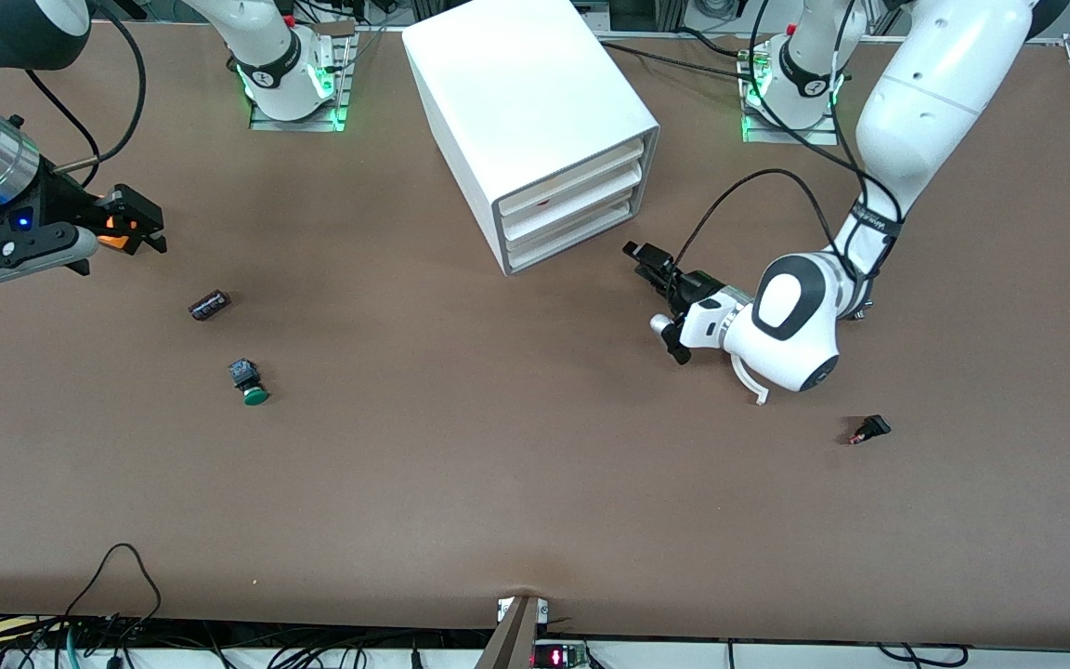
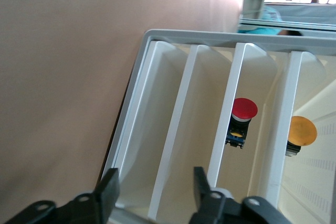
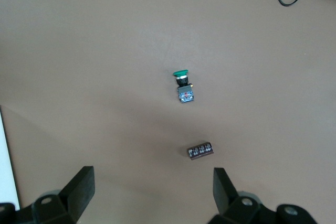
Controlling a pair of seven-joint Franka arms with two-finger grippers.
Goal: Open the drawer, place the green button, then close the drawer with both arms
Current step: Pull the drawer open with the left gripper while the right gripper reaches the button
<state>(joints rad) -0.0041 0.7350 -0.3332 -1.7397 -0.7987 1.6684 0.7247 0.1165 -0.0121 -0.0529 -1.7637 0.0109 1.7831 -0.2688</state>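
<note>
The white cabinet (image 1: 535,111) stands at the robots' edge of the table, all three drawers shut. The lowest drawer (image 1: 572,242) also shows in the left wrist view (image 2: 157,129). My left gripper (image 1: 644,260) is open and empty, just in front of the cabinet at the lowest drawer's height, and shows in its own view (image 2: 155,195). The green-capped button (image 1: 250,383) lies on the table toward the right arm's end and shows in the right wrist view (image 3: 182,83). My right gripper (image 1: 140,223) is open and empty, raised over the table, seen in its own view (image 3: 152,190).
A dark cylinder (image 1: 209,304) lies between the button and the right gripper (image 3: 200,150). A small black part (image 1: 869,429) lies toward the left arm's end. A red-capped button (image 2: 242,114) and a yellow-capped one (image 2: 300,132) sit in the upper drawers. Something orange (image 1: 111,240) shows by the right gripper.
</note>
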